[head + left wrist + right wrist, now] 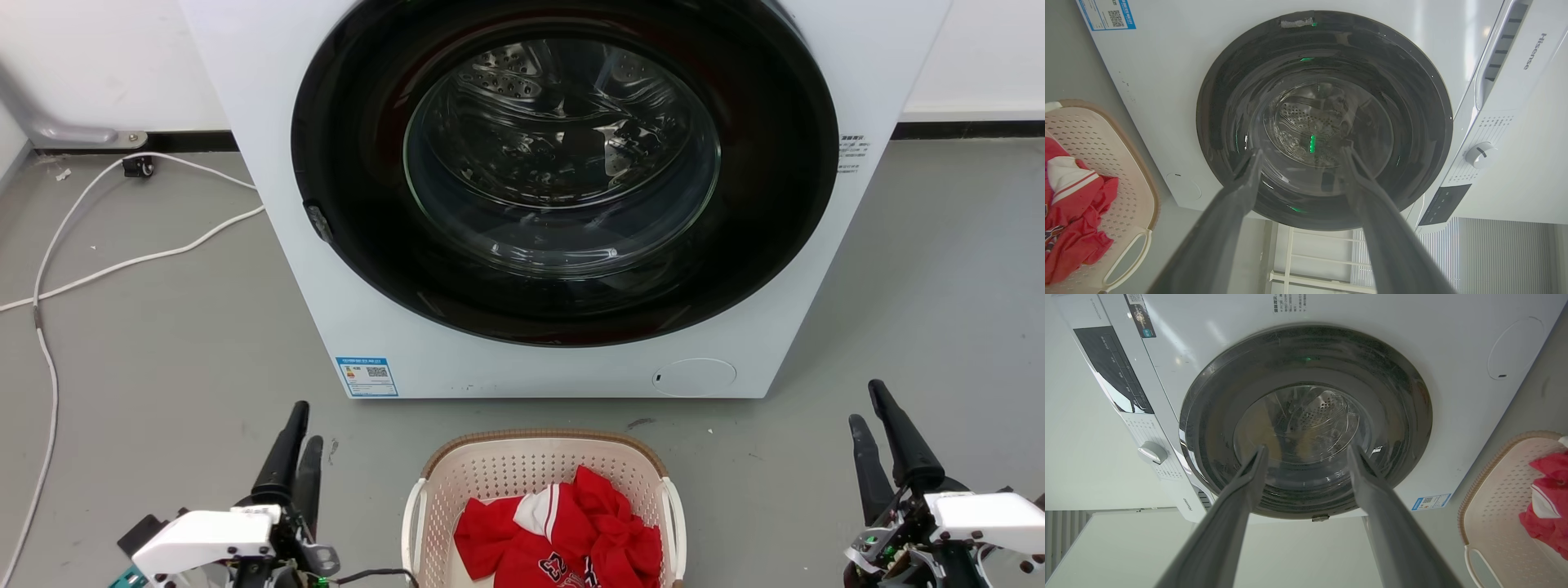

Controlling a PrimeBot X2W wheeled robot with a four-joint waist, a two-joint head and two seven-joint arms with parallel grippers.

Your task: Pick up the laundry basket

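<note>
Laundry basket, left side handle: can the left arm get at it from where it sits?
Probably yes. The left gripper is open beside the cream perforated plastic laundry basket, with bare grey floor between its fingers and the white left handle. Nothing visibly blocks that side.

Grey floor, white wall, washing machine.

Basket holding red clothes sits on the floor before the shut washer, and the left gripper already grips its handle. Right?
Not quite. The left gripper is open and grips nothing; it stands off to the left of the laundry basket, with bare floor between, as the head view shows. The red clothes and shut washer are as stated.
</note>
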